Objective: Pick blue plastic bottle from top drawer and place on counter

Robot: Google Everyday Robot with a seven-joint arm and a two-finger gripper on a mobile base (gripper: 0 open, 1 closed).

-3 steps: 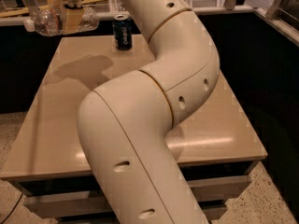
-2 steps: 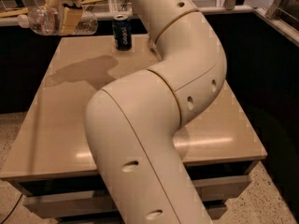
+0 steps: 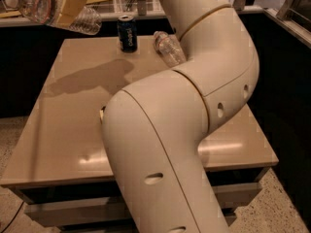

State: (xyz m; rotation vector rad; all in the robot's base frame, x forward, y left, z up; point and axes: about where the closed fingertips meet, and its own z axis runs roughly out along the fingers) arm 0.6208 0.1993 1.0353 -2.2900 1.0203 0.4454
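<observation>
While the arm [image 3: 165, 144] is filling the middle of the view and bending up toward 12 o'clock, the counter [image 3: 68, 130] is spreading out beneath it. The drawer [image 3: 63, 212] is showing under the counter's near edge at 7 o'clock. At 11 o'clock the gripper [image 3: 67, 8] is clamping the bottle [image 3: 41, 6], which is hanging on its side in the air, clear of the surface, near the counter's far left corner. A can [image 3: 127, 32] is standing upright at the far edge. A second bottle [image 3: 169, 47] is lying just right of it, partly hidden by the arm.
</observation>
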